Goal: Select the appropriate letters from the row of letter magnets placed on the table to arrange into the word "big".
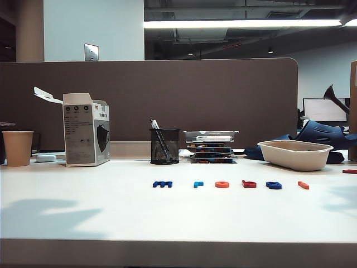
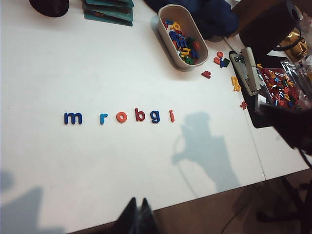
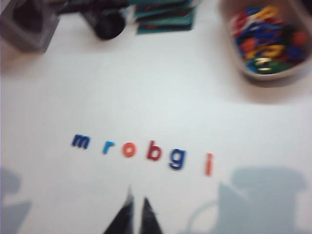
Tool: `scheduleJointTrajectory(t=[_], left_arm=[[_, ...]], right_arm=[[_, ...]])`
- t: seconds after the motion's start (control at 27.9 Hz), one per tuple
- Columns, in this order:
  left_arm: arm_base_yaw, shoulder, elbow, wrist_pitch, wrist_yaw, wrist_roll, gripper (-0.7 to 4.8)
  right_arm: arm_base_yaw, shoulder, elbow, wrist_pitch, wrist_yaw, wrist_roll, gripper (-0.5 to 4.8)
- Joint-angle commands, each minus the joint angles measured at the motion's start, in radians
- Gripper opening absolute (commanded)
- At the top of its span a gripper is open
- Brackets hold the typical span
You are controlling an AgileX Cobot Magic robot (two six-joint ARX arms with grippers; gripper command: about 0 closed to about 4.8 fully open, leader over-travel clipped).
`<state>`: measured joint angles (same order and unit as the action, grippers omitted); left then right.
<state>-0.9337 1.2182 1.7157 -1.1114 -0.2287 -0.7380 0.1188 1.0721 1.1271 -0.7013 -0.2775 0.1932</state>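
The surface [image 1: 83,212] is white, smooth and matt, with a grey front edge. The row of letter magnets [image 2: 118,117] is flat plastic in solid colours with a slight sheen. The pen cup [image 1: 165,146] is black wire mesh. The paper cup [image 1: 18,148] is plain brown and matt. The box [image 1: 86,130] is printed cardboard with an open flap. The tray [image 1: 294,154] is beige, matt, of moulded pulp or plastic. Each hand, left hand [image 2: 138,219] and right hand [image 3: 135,217], shows dark matt fingertips.

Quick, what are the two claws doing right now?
Left gripper: shut, empty, above the table's front edge.
Right gripper: shut, empty, high up to the right of the letters.
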Motion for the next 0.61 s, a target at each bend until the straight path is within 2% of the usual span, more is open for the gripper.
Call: scheduleJointTrajectory(t=[0.04,0.11,0.39,0.43,0.47,0.61], left_arm=[[0.0,-0.002,0.002,0.006,-0.003,-0.003,-0.05],[0.0,-0.002,0.002,0.006,-0.003,-0.003,-0.05],[0.0,-0.002,0.002,0.006,-0.003,-0.003,-0.05],[0.0,-0.002,0.002,0.006,-0.003,-0.003,-0.05],[0.0,-0.002,0.002,0.006,-0.003,-0.003,-0.05],[0.0,-0.002,0.002,0.006,-0.003,-0.003,-0.05]], right_arm=[[0.081,0.13,0.093,-0.053,0.089,0.055,1.25],[0.116,0.219,0.146,-0.077,0.118,0.06,1.59],[0.23,0.571,0.292,-0.095,0.15,0.103,1.65],[0.245,0.618,0.306,-0.095,0.155,0.103,2.27],[0.25,0.645,0.312,-0.095,0.158,0.103,2.67],[0.269,0.723,0.321,-0.092,0.172,0.103,2.73]])
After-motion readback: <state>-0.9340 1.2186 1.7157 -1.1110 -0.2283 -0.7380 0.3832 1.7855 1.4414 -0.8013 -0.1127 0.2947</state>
